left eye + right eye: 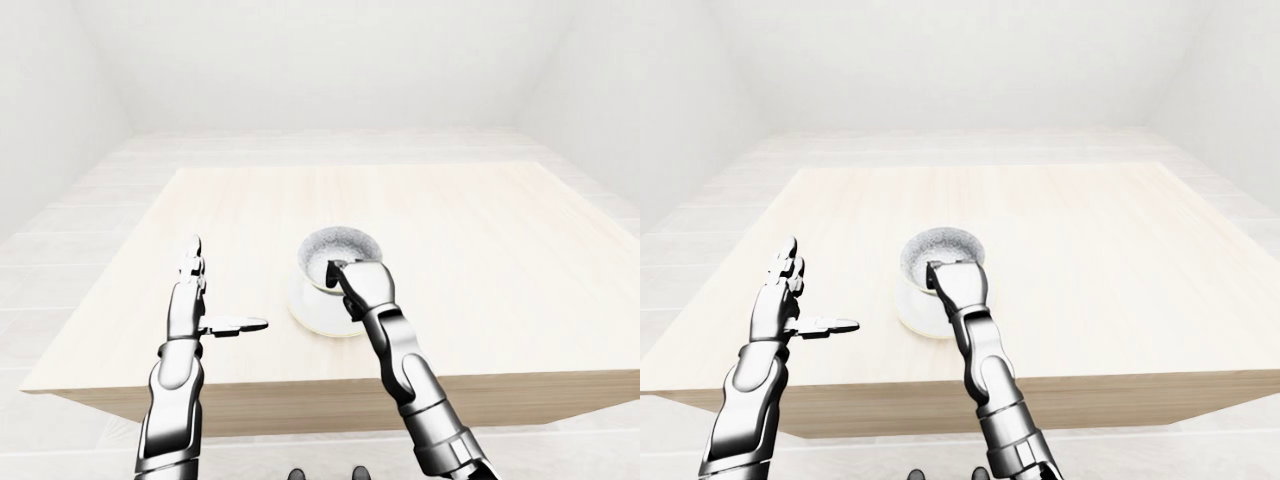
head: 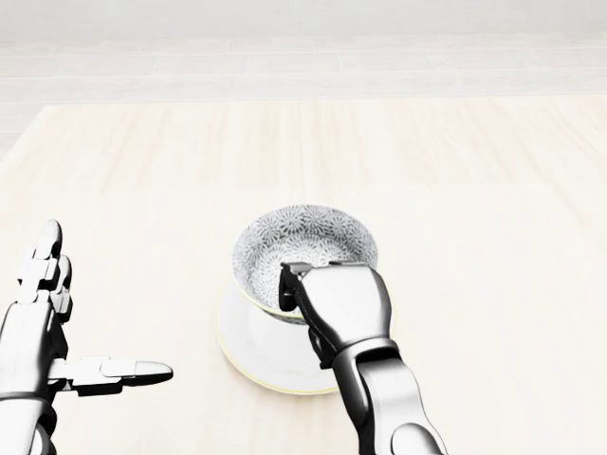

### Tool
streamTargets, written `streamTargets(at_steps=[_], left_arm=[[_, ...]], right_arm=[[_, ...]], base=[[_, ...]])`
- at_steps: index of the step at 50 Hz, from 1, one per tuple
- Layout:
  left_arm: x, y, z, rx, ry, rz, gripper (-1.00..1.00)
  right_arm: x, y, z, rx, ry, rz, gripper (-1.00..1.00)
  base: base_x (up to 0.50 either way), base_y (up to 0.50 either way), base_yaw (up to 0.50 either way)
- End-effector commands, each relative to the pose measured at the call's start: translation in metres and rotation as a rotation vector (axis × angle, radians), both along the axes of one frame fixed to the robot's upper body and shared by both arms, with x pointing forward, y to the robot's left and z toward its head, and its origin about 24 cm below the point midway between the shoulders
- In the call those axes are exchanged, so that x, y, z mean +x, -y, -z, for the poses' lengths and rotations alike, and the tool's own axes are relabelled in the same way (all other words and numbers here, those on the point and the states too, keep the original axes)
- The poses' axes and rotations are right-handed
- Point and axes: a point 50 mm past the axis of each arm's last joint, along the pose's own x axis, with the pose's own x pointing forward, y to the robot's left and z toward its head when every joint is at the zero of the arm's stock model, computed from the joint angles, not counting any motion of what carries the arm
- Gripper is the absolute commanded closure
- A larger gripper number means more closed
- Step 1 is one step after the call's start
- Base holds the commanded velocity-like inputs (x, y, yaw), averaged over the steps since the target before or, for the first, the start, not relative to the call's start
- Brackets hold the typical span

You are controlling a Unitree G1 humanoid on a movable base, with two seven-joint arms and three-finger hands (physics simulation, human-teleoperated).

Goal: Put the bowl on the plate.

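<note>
A grey-patterned bowl [image 2: 302, 248] is held just above a pale white plate [image 2: 248, 351] near the lower middle of the wooden table [image 2: 474, 190]. My right hand [image 2: 302, 294] is closed over the bowl's near rim, one finger hooked inside and the rest against the outer wall. My left hand [image 2: 66, 332] hovers over the table to the left of the plate, fingers straight and thumb pointing right, holding nothing.
The table's near edge [image 1: 330, 385] runs just below the plate in the left-eye view. White floor and walls surround the table. No other objects lie on the tabletop.
</note>
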Motion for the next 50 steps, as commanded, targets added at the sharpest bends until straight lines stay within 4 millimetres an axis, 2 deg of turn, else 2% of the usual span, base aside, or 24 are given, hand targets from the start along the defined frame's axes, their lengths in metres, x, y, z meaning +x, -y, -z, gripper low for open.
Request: streamTargets(at_steps=[1,23,50], left_arm=[[0.001,0.001,0.000,0.001,-0.001,0.000,-1.00],[0.002,0.001,0.000,0.000,0.000,0.000,-1.00],[0.004,0.002,0.005,-0.001,-0.016,0.003,-1.00]], right_arm=[[-0.003,-0.002,0.001,0.004,0.026,-0.001,0.55],[-0.006,0.001,0.021,0.015,-0.013,0.017,0.55],[-0.015,-0.002,0.029,0.011,-0.023,0.008,0.59]], base=[[0.00,0.00,0.00],[0.00,0.00,0.00],[0.00,0.00,0.00]])
